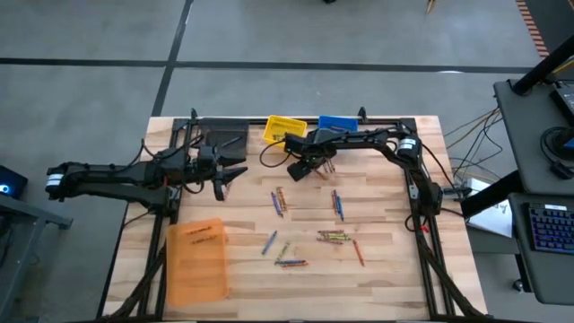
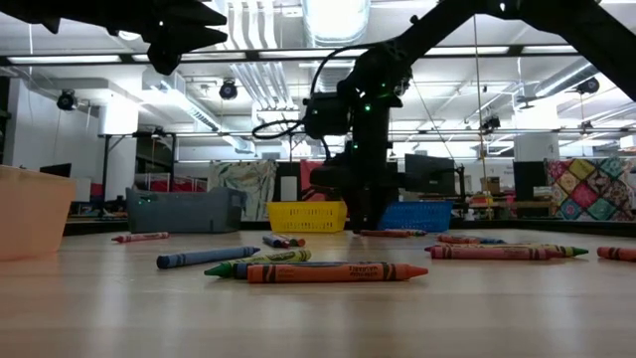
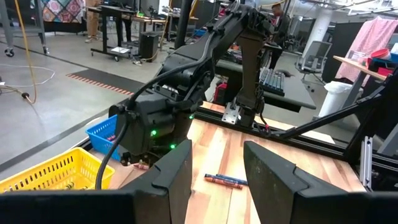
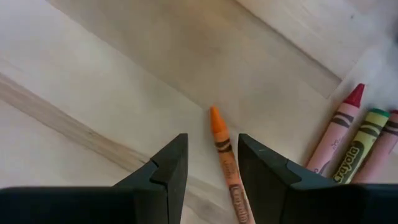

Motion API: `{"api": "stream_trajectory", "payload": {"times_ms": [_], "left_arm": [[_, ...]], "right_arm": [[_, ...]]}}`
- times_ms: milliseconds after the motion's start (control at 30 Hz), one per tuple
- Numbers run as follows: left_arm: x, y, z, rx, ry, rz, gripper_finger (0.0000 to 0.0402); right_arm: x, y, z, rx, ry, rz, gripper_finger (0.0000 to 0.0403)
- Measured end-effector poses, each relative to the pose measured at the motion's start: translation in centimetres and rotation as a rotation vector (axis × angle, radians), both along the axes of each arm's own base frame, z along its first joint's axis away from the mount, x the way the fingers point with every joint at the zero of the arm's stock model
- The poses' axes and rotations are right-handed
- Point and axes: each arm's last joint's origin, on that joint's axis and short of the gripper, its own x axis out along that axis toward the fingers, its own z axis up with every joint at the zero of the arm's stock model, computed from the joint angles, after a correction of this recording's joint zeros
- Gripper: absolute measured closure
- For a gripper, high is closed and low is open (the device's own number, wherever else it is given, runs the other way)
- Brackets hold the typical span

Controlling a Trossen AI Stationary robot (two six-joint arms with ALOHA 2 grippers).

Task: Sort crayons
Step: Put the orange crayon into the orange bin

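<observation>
Straddling orange crayon (image 4: 225,162) | right gripper (image 4: 211,163) fingers parted, nothing held | crayon's long axis is run lengthwise through the gap

The table (image 1: 386,269) is pale wood in long planks, with a black frame along its edges. On it the crayons (image 1: 334,236) lie in blue, red, orange and yellow-green, each wrapped in a matching paper label with black print. An orange crayon (image 4: 225,160) lies on the light wood grain. The bins are yellow (image 1: 284,128), blue (image 1: 338,123), dark grey (image 1: 226,139) and translucent orange (image 1: 198,258). Both arms are black; small green lights glow on the right gripper (image 3: 153,134).
</observation>
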Motion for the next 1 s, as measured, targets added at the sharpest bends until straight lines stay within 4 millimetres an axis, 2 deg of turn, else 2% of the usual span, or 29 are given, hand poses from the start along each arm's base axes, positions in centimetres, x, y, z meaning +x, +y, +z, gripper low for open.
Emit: {"api": "stream_trajectory", "payload": {"times_ms": [300,700,867,1000], "left_arm": [[0.0,0.0,0.0,-0.001,0.000,0.000,0.0274],[0.0,0.0,0.2,-0.027,-0.029,0.004,0.0274],[-0.1,0.0,0.5,-0.046,-0.059,0.004,0.0274],[-0.5,0.0,0.9,-0.050,-0.086,0.003,0.0274]], "right_arm": [[0.2,0.4,-1.0,0.004,0.039,0.134,0.0304],[0.5,0.5,-1.4,-0.002,0.040,0.198,0.0389],[0.4,0.6,-0.6,-0.017,0.025,0.234,0.0392],[0.5,1.1,1.2,-0.057,-0.032,0.274,0.0394]]}}
